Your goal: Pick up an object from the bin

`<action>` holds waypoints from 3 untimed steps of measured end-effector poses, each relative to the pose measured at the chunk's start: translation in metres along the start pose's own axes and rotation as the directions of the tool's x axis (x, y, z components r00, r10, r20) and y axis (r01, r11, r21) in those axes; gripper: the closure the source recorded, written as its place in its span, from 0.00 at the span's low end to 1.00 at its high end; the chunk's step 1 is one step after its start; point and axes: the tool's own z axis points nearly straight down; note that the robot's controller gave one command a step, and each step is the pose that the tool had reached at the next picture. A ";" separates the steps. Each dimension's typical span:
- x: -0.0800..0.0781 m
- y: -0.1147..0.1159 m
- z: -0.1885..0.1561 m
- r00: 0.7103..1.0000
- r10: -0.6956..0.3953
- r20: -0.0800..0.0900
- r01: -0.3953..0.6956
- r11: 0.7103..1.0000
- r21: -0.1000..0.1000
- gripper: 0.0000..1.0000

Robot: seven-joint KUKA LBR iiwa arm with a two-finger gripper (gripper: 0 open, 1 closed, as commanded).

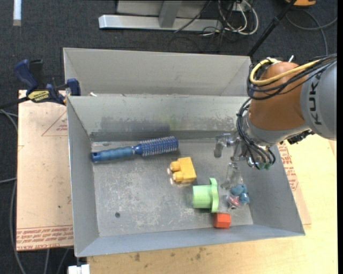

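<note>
Seemingly light, lumpy and stiff, the small blue-and-pink toy [239,196] lies in the bin [134,214] near its right front corner, beside a red cube [222,220] and a green spool [203,196]. It is probably best pinched across its middle. The jaws hang just above it; whether they are spread or pressed together I cannot tell.

The floor here is dark speckled carpet [43,27], evenly lit with no hard shadows. Over at the far side a flat grey metal stand foot [139,21] rests on it, with a tangle of black and white cables [241,16] lying just beside it
</note>
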 end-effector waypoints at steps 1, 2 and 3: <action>0.078 0.030 0.102 0.997 0.076 0.005 -0.076 0.997 -0.002 0.00; 0.079 0.065 0.068 1.000 0.008 0.010 -0.008 1.000 -0.001 0.00; 0.066 0.069 0.064 0.986 -0.164 0.009 0.164 0.986 0.002 0.00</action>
